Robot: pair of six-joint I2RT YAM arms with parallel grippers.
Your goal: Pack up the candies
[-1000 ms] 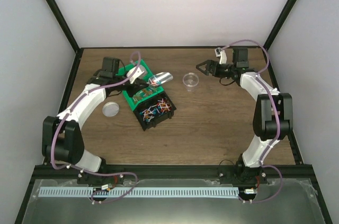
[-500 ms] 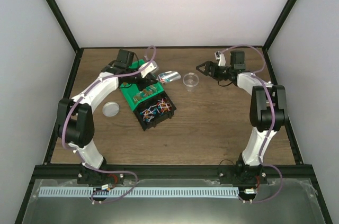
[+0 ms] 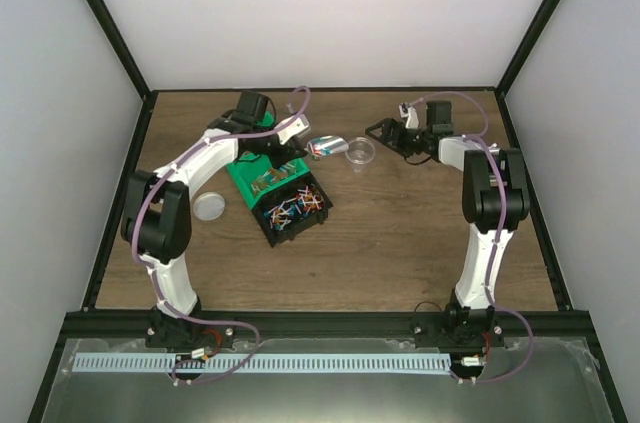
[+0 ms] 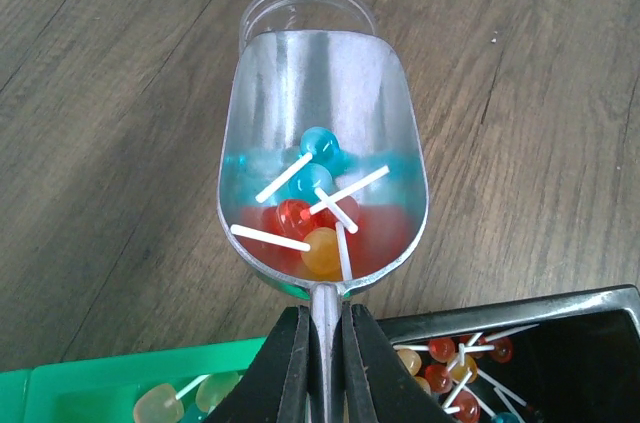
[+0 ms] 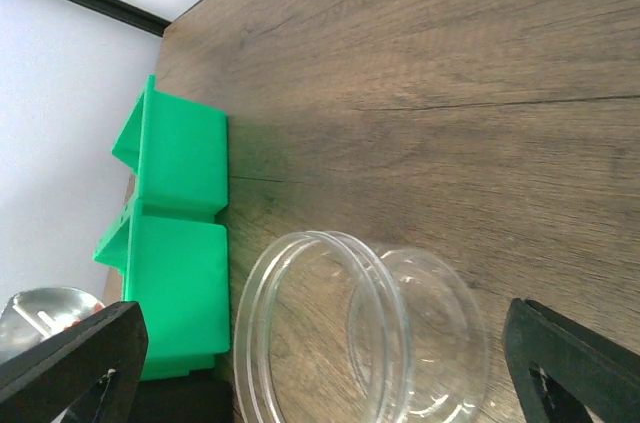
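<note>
The left tool (image 4: 322,348), pinching the handle of the scoop (image 4: 320,73), holds a few candies (image 4: 315,208) just short of the cup (image 4: 300,11). Bring the lip over the rim before tipping, and tip slowly, since the sticks may snag. The right tool (image 5: 320,363) stands spread just short of the cup, not touching it. The scoop hides the cup's near rim, so its height over the rim is hard to judge.

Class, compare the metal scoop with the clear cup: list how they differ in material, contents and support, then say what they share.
The scoop is opaque, shiny metal; the cup is clear plastic. The scoop carries several candies; the cup is empty. The scoop is held above the table by the left gripper, shut on its handle; the cup stands on the table, ungripped, by the open right gripper. Both are open containers.
</note>
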